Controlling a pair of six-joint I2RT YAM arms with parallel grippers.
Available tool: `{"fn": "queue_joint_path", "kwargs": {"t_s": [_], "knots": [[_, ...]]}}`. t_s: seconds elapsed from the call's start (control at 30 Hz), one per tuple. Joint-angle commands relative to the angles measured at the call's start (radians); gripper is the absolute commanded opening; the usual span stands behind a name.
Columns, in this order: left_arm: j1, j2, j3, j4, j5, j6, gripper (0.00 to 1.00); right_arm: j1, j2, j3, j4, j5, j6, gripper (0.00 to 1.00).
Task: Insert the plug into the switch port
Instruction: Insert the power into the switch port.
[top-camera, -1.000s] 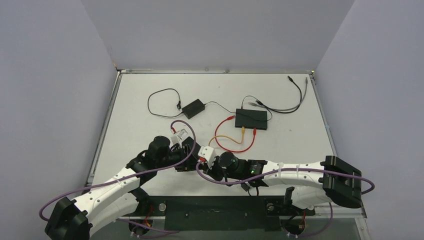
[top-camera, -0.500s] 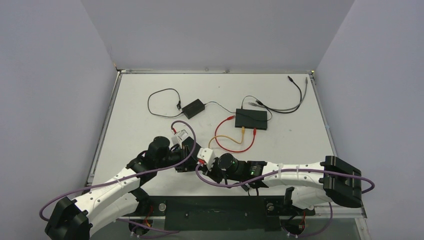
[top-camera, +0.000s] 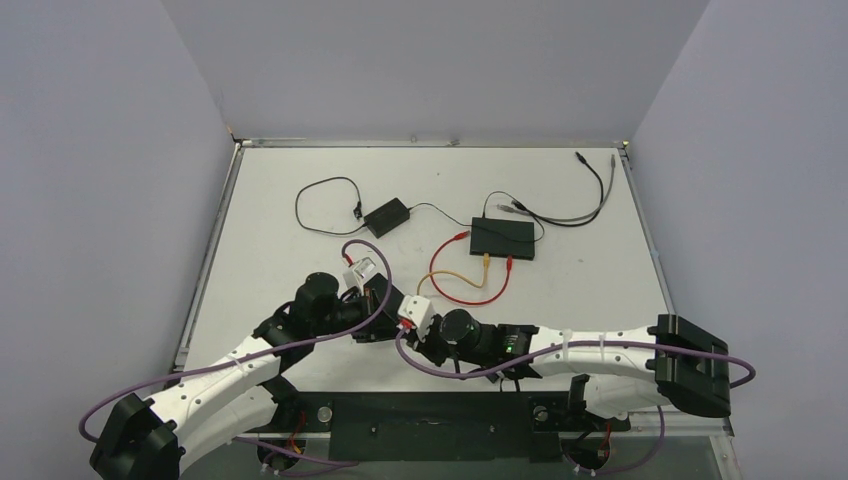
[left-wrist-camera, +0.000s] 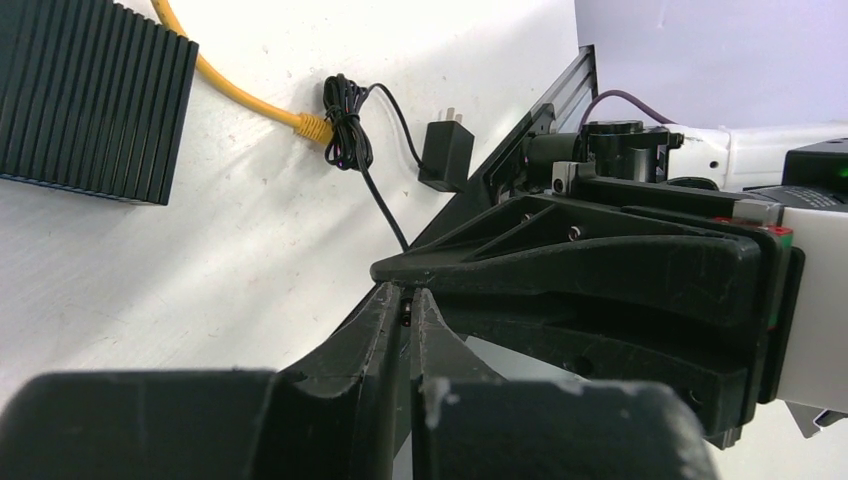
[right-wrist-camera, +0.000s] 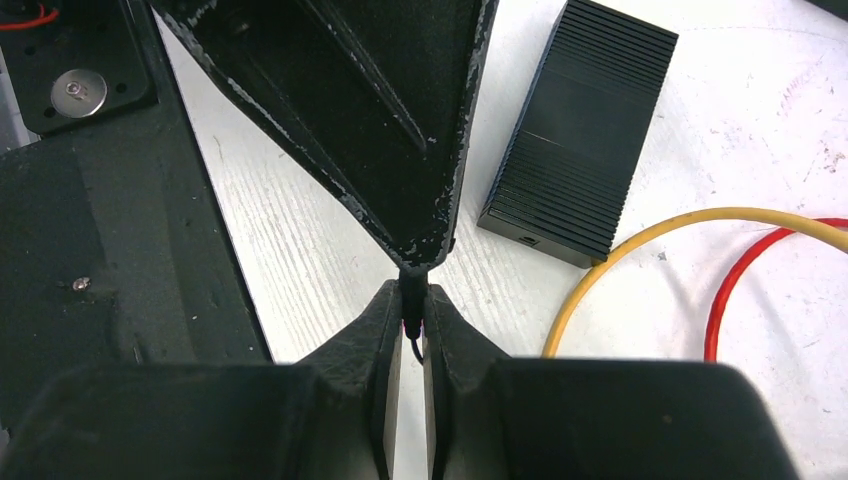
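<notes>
at the near middle of the white desk (top-camera: 280, 260), two black pincers meeting tip to tip. left pincer (left-wrist-camera: 404, 298) pressed fully shut on a tiny black plug (left-wrist-camera: 405, 314). right pincer (right-wrist-camera: 408, 298) just starting to open around the same plug from the opposite side, so still between both, well apart from the switch.

probably very light, with a hard slim tip and a limp thin cord behind. easy to twist or let slip, so best pinched on the moulded body, never on the cord.

near the desk's front edge, a black wall adapter (left-wrist-camera: 446, 155) with two metal prongs, beside a tied bundle of thin cord (left-wrist-camera: 345, 135). farther out, a glossy yellow cable (right-wrist-camera: 700, 213) curving over matt white. beyond, the switch (right-wrist-camera: 585, 120): flat black box, finely ribbed top, seemingly a small socket (right-wrist-camera: 526, 241) low on its near end.
</notes>
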Motion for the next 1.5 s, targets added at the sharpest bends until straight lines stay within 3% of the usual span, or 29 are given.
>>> {"fn": "queue_joint_path", "kwargs": {"t_s": [0.0,0.13,0.27,0.47,0.7,1.47], "knots": [[-0.004,-0.007,-0.002,0.052,0.039,-0.004,0.00,0.006,-0.062,-0.012,0.116,0.053,-0.005,0.09],[-0.003,-0.014,-0.006,0.071,0.046,-0.019,0.00,0.007,-0.094,-0.056,0.156,0.061,-0.021,0.24],[-0.004,-0.005,-0.014,0.104,0.073,-0.035,0.00,0.010,-0.134,-0.129,0.231,0.053,-0.045,0.29],[-0.004,-0.002,-0.028,0.155,0.102,-0.073,0.00,0.012,-0.183,-0.204,0.291,0.021,-0.093,0.30],[-0.004,-0.005,-0.033,0.184,0.119,-0.101,0.00,0.025,-0.267,-0.351,0.512,-0.020,-0.148,0.29],[-0.004,0.012,-0.048,0.236,0.131,-0.131,0.00,0.054,-0.240,-0.322,0.549,-0.040,-0.188,0.25]]}}
